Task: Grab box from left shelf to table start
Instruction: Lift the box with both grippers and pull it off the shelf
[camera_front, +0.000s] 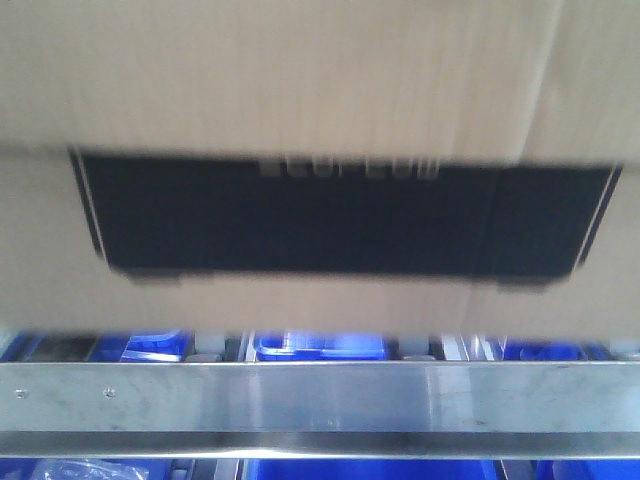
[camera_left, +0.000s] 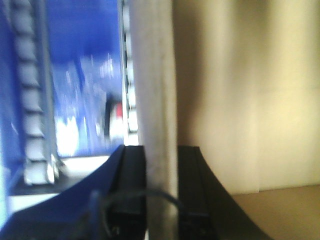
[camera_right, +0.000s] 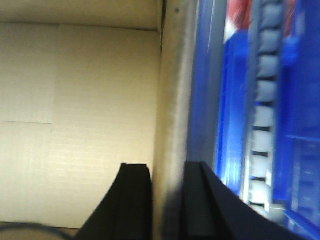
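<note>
Front view: the box (camera_front: 320, 170) sits just above the shelf rail (camera_front: 320, 395). The left claw (camera_left: 161, 200) and right claw (camera_right: 167, 200) are each nearly closed, pinching 1 cardboard wall. Thin walls may buckle or slip, dropping the box onto the rail.

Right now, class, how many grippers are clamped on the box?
2. The left gripper grips one cardboard wall of the box; the right gripper grips another.
</note>
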